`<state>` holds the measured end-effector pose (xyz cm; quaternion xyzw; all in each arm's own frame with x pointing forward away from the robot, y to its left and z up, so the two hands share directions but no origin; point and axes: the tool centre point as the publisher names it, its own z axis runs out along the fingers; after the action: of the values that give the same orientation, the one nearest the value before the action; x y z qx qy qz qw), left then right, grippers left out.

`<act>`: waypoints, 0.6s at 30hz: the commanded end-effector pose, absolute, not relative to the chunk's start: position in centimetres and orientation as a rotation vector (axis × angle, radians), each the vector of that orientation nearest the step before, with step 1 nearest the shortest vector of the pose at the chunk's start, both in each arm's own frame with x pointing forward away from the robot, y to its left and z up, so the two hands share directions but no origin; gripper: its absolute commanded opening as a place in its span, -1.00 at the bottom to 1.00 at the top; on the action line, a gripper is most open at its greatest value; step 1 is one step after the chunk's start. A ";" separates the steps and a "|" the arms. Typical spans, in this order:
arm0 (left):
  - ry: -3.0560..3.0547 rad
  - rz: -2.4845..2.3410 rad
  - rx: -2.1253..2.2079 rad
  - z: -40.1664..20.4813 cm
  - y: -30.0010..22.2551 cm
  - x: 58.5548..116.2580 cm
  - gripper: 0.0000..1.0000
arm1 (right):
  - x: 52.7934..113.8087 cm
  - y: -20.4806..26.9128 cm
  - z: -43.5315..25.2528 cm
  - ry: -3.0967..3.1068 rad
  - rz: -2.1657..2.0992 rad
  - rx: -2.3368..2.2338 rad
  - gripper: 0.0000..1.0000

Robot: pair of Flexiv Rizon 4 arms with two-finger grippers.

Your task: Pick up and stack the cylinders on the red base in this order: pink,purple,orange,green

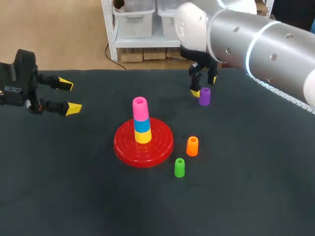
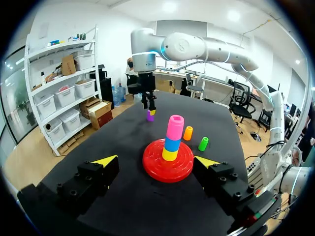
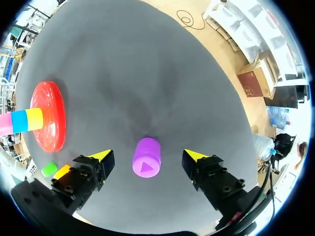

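**Three cylinders stacked, three on the table**

There is one red base (image 1: 143, 143) on the dark table (image 1: 69, 191). It is round and flat like a plate. Three cylinders stand on it in one tower. The yellow cylinder (image 1: 142, 137) is at the bottom, the blue cylinder (image 1: 142, 125) is in the middle and the pink cylinder (image 1: 140, 108) is on top.

Three more cylinders stand on the table, each one alone and upright. The orange cylinder (image 1: 192, 146) is just beside the rim of the red base, on the right arm's side. The green cylinder (image 1: 179, 167) is near the orange one, a bit closer to the front edge of the table. The purple cylinder (image 1: 204, 96) is well apart from the base, toward the far side of the table. That makes six cylinders in all.

There are two arms, and each has one gripper with two yellow tips. The right gripper (image 3: 147, 155) hangs over the purple cylinder. Its two fingers are spread wide, one on each side of the cylinder (you can see dark table in the gap on both sides), so it is not touching it. From this gripper's own camera, a little three-cornered hole shows in the purple top.

The left gripper (image 1: 70, 96) is far off at the left side of the table, well apart from the base. Its two fingers are spread wide too, with nothing between them.
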<state>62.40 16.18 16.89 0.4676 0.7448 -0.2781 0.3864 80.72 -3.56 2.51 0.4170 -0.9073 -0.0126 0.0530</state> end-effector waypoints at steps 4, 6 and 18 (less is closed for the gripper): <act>1.891 -0.710 1.192 16.7 16.3 62.6 1.00 | 80.7 -3.7 2.5 -2.775 -0.048 1.252 0.72; 1.891 -0.710 1.192 16.7 16.3 62.6 1.00 | 80.6 -3.7 2.5 -2.776 -0.046 1.251 0.71; 1.891 -0.710 1.192 16.7 16.3 62.6 1.00 | 79.8 -4.1 2.4 -2.802 -0.046 1.226 0.56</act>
<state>62.40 16.18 16.89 0.4676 0.7448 -0.2781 0.3864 80.57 -3.68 2.43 0.4012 -0.9144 -0.0154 0.0513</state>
